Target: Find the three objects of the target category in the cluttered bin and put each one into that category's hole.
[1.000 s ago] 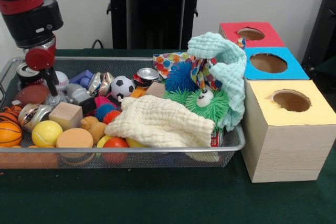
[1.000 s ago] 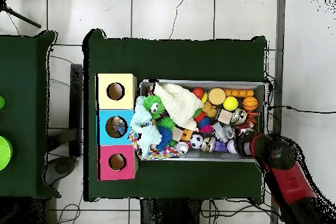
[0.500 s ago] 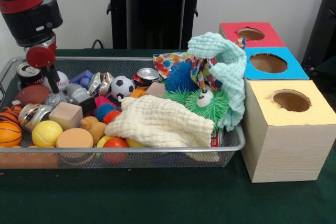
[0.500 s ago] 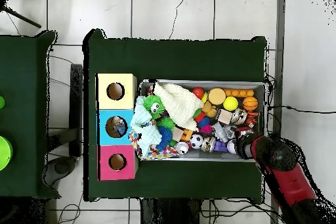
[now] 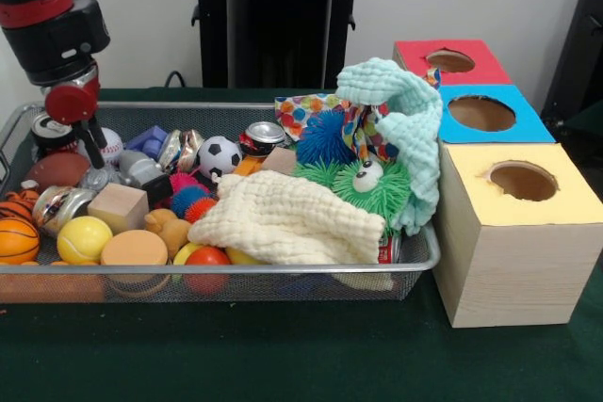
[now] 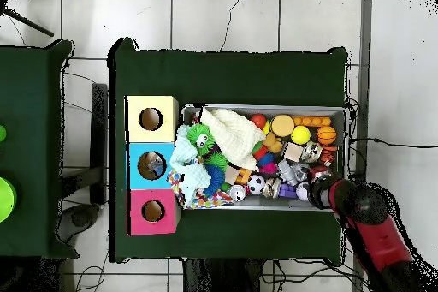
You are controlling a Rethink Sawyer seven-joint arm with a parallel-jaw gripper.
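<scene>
The robot's gripper (image 5: 92, 150) hangs over the left end of a wire bin (image 5: 283, 268) on the green desk (image 5: 283, 355); its jaws are open. Just beside it sit a baseball (image 5: 110, 143) and a soda can (image 5: 47, 132). Right of it lie a soccer ball (image 5: 219, 155), a cream cloth (image 5: 287, 218) and a green fuzzy toy (image 5: 363, 185). Farthest right stand yellow (image 5: 520, 223), blue (image 5: 485, 115) and red boxes (image 5: 448, 60) with holes.
</scene>
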